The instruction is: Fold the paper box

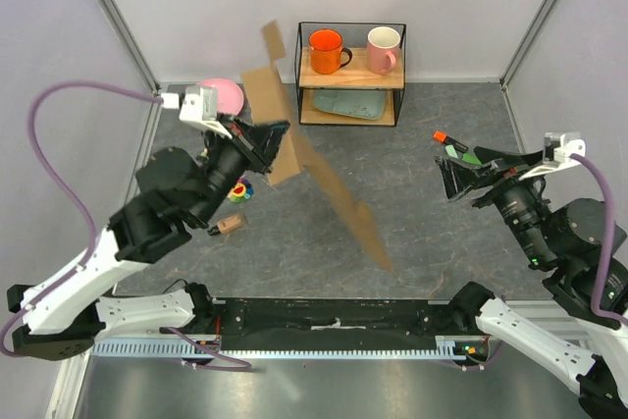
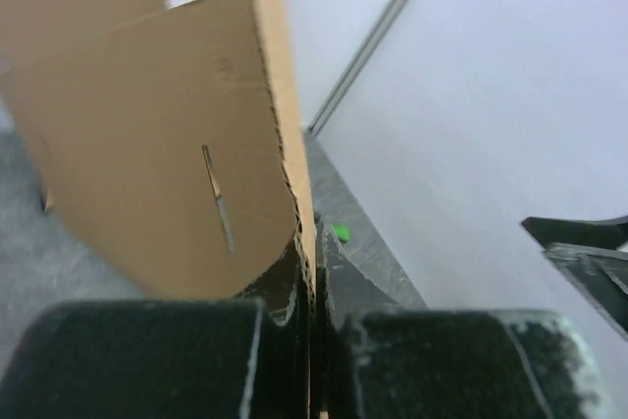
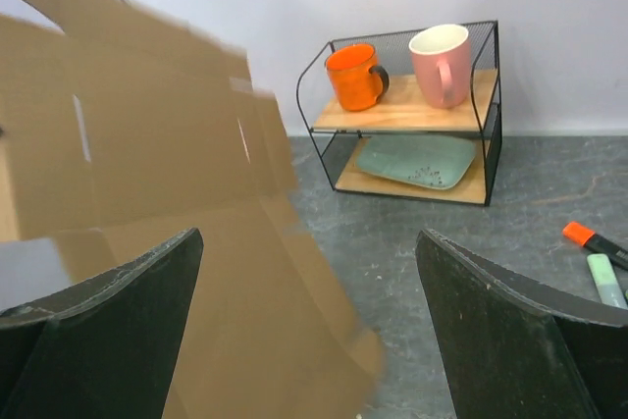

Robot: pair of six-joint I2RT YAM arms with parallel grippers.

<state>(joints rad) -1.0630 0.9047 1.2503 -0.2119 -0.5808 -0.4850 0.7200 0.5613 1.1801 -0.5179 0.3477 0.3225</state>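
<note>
The paper box (image 1: 314, 169) is an unfolded sheet of plain brown corrugated cardboard, held up off the table and tilted, its flaps reaching from near the shelf down to the table's middle. My left gripper (image 1: 273, 136) is shut on its edge; in the left wrist view the cardboard (image 2: 167, 134) stands edge-on between the fingers (image 2: 312, 340). My right gripper (image 1: 449, 176) is open and empty at the right, apart from the sheet. In the right wrist view the cardboard (image 3: 167, 203) fills the left half, in front of the open fingers (image 3: 118, 311).
A wire shelf (image 1: 351, 74) at the back holds an orange mug (image 1: 327, 50), a pink mug (image 1: 384, 49) and a green plate (image 1: 348, 102). A pink bowl (image 1: 224, 95) and small toys (image 1: 234, 223) lie left. Markers (image 1: 451, 144) lie by the right gripper.
</note>
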